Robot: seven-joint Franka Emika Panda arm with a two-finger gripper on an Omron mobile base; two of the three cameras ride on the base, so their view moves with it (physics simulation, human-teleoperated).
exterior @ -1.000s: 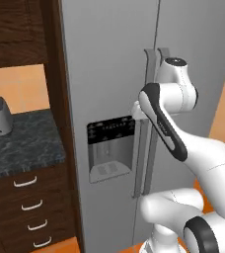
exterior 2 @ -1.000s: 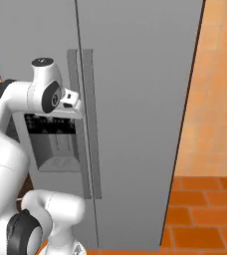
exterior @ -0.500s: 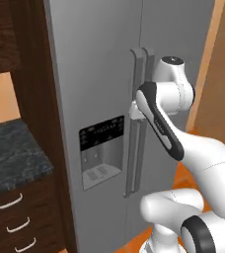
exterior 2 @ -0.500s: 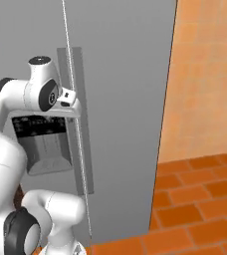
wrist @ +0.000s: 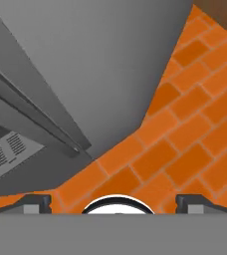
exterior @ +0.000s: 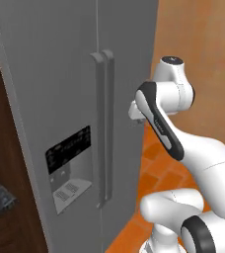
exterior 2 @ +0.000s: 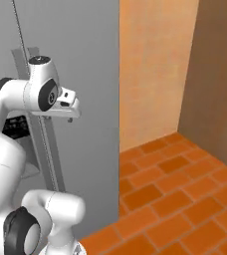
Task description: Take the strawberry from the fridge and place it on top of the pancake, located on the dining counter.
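Gripper [wrist: 114, 201] wide open, holding nothing, touching nothing; tips at opposite bottom corners of hand view, brick floor [wrist: 185, 134] between them. Hangs just beside the fridge [exterior: 60, 99] right door, near its outer edge, pointing down. Both fridge doors shut, twin vertical handles [exterior: 103, 123] untouched, dispenser panel [exterior: 69, 150] on left door. Orange wall [exterior 2: 155, 64] beyond fridge.
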